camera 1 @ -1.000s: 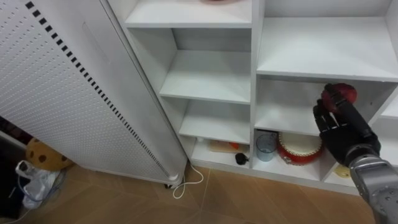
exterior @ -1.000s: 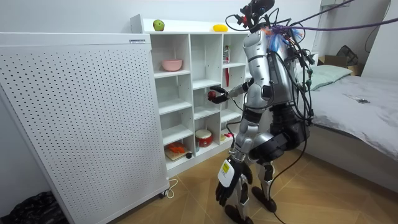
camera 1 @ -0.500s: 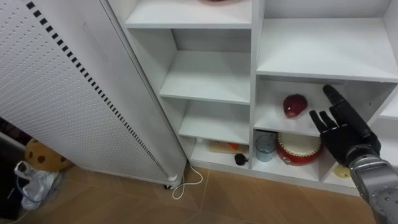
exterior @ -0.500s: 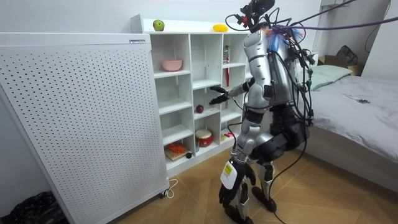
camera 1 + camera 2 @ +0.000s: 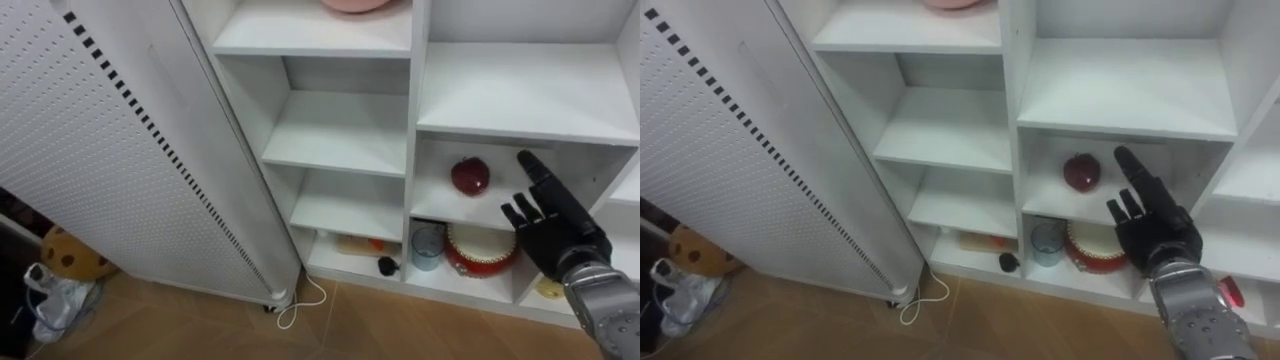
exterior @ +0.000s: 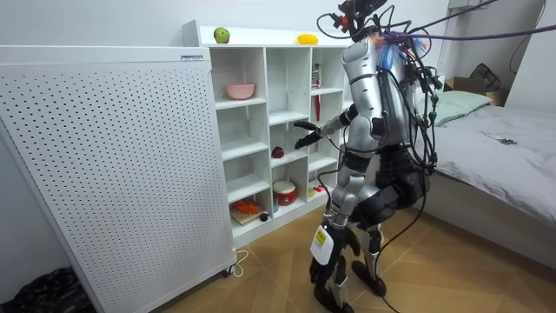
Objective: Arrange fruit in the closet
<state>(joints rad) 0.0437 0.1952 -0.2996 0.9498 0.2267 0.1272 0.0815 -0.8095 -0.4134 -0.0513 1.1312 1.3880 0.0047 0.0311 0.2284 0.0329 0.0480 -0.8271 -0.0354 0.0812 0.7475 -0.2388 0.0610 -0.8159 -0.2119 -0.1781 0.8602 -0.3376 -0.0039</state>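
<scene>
— Where's the fruit?
— The left hand (image 6: 328, 261) hangs idle. The round, glossy dark-red apple (image 5: 470, 176) sits on the white closet shelf (image 5: 435, 207), just left of the right hand (image 5: 555, 235), whose fingers are straight and hold nothing.
— Handling?
— Likely firm, light and smooth, so wrap its widest girth. It has no long axis, and I can't tell where the stem points.

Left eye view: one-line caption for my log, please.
Right hand open beside a red fruit lying on a closet shelf.

Wood floor (image 6: 261, 291), perforated white panel (image 6: 104, 165), perhaps a bed (image 6: 504, 165).
</scene>
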